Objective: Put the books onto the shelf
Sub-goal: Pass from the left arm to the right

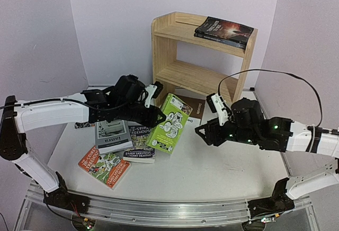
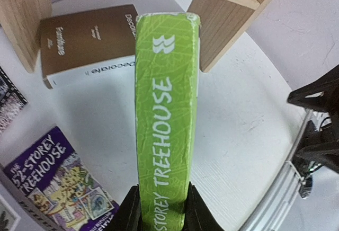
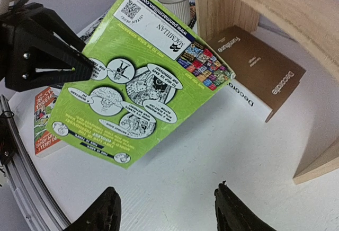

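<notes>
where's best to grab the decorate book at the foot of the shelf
Probably its white spine edge, coming in low from the front: the Decorate book lies flat, its far part tucked between the shelf's side panels, so that thick near edge is most open.

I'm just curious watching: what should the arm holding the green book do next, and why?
Probably carry the green book up to the shelf, onto its bare lower board: the left gripper is shut on the book, and the right gripper is open.
</notes>
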Available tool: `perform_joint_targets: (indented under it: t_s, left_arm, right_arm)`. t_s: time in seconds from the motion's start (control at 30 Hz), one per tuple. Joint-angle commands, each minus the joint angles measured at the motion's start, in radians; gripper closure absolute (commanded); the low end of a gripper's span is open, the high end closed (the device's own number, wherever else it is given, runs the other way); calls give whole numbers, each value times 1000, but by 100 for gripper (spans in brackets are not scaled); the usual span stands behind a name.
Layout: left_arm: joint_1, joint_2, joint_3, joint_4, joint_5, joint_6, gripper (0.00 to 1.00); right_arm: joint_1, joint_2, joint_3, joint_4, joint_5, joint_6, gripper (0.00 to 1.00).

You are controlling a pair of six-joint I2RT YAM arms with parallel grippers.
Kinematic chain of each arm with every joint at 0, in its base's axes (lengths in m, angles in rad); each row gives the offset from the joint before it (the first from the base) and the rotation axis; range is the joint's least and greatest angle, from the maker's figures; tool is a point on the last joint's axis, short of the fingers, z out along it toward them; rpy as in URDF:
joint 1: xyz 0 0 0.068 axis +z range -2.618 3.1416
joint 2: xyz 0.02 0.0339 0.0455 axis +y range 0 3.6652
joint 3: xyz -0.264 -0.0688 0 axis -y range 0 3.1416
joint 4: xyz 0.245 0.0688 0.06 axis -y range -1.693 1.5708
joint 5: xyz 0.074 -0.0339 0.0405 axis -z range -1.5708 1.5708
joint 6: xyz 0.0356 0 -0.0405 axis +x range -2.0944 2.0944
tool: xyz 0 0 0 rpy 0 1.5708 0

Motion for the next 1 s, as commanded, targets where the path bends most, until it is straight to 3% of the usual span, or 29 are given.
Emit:
perform_joint_targets:
  t_s: [0.0,0.33,0.53,0.67,0.83,0.97]
  left_arm:
    - [-60,-88,58,54,-241,130,100]
    - [-157,-83,78,54,-352,288,100]
    - [-207,-65,86,60,-413,312,100]
    - [-235,-51,77,72,-398,364,100]
    - [-310,-41,50,71,-405,553,100]
    - [-318,-78,13,84,-321,619,100]
  right_arm:
    - [4,-102,1,-87,52,-130,38]
    - [4,-152,48,-165,-51,-274,30]
    - [4,-206,72,-217,-55,-350,6]
    - [4,-224,69,-209,-70,-365,4]
    - [4,-224,92,-255,-145,-432,4]
    - [4,-256,87,-263,-194,-478,3]
